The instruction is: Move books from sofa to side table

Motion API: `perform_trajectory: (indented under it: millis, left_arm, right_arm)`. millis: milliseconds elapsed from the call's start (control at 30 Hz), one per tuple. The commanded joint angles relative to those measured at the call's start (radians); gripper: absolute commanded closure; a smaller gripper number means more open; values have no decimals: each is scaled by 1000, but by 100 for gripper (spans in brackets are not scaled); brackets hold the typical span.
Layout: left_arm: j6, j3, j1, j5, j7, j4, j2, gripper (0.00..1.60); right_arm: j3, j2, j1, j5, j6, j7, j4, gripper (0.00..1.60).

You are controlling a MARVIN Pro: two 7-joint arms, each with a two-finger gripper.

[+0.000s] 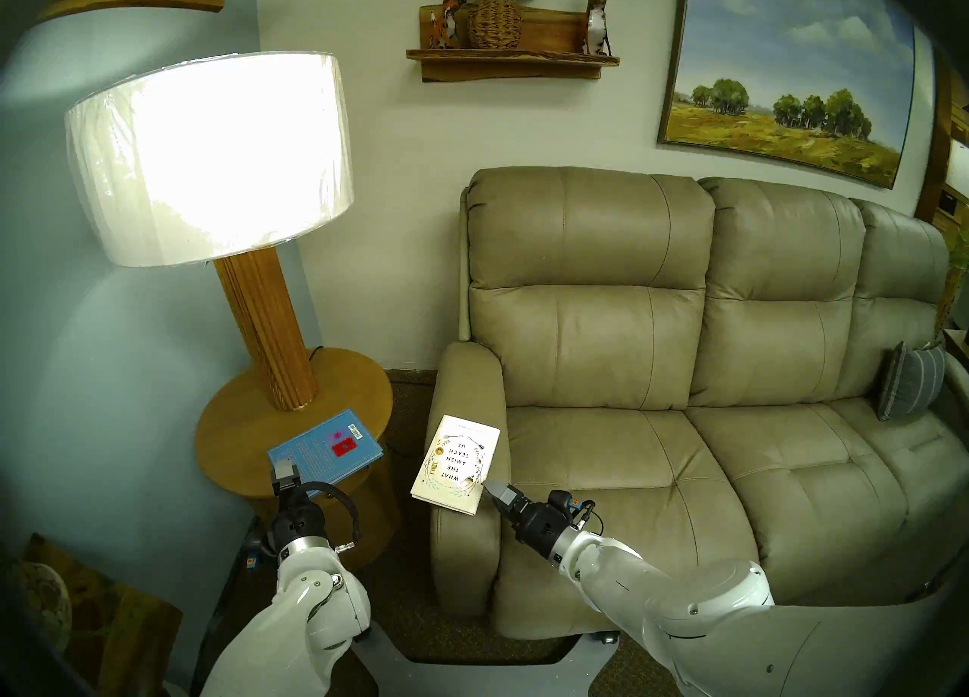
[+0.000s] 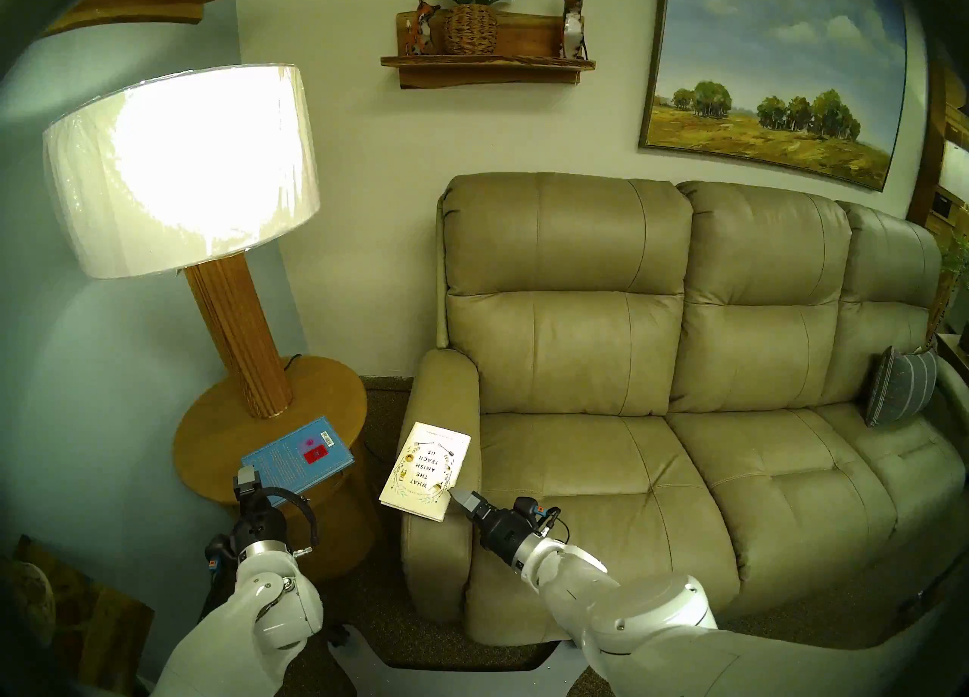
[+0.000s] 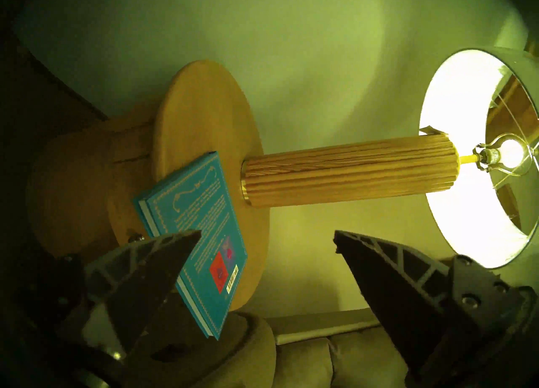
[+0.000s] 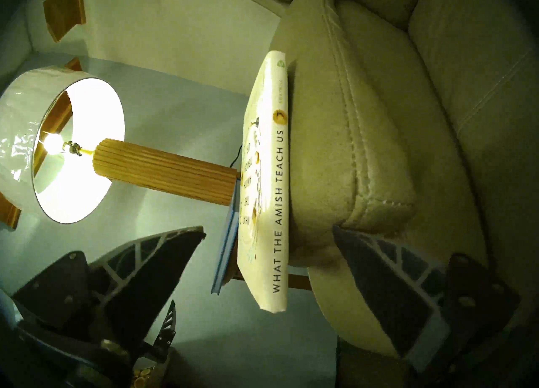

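The light-blue book with red and pink stickers lies flat on the round wooden side table, its near end overhanging the rim. My left gripper is open and empty at the book's near corner; in the left wrist view the book sits partly behind one finger. The cream book lies on the left armrest of the tan sofa, overhanging its outer side. My right gripper is open at that book's near corner; the spine stands ahead of the gap in the right wrist view.
A lit lamp with a big white shade and ribbed wooden post stands on the side table behind the blue book. A grey striped pillow leans at the sofa's far end. A wall shelf hangs above. Carpet lies between table and sofa.
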Motion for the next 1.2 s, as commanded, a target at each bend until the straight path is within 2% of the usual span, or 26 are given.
perform_trajectory:
  millis: [0, 433, 467, 500, 533, 567, 700, 833, 867, 933, 1100, 1167]
  left_arm:
    - [-1, -25, 14, 1, -105, 22, -26, 0]
    - [24, -67, 23, -33, -218, 51, -65, 0]
    - [29, -70, 24, -38, -224, 52, -67, 0]
    - [32, -72, 24, -40, -230, 53, -69, 0]
    - [36, -74, 25, -44, -238, 54, -71, 0]
    - [40, -76, 25, -47, -243, 55, -72, 0]
    - [53, -83, 28, -57, -267, 63, -78, 0]
    - [77, -94, 25, -74, -302, 83, -90, 0]
    - [85, -97, 24, -79, -313, 87, -92, 0]
    - [133, -100, 34, -103, -324, 81, -86, 0]
    - [166, -82, 53, -89, -356, 73, -74, 0]
    - [171, -78, 68, -86, -368, 62, -73, 0]
  right_arm:
    - [4, -50, 41, 5, -3, -58, 11, 0]
    - [29, -68, 73, 18, 11, -101, 35, 0]
    - [31, -68, 74, 18, 15, -104, 36, 6]
    - [33, -69, 75, 19, 18, -105, 36, 48]
    - [36, -69, 77, 20, 21, -109, 37, 78]
    - [38, -69, 78, 20, 24, -112, 37, 95]
    - [39, -60, 75, 17, 38, -107, 39, 111]
    - [30, -44, 58, 7, 55, -50, 42, 127]
    - [27, -40, 53, 4, 53, -30, 42, 134]
    - [22, -34, 47, 1, 50, 10, 43, 160]
    - [30, -27, 58, 14, 45, 78, 44, 160]
    - [33, -33, 67, 19, 45, 78, 44, 160]
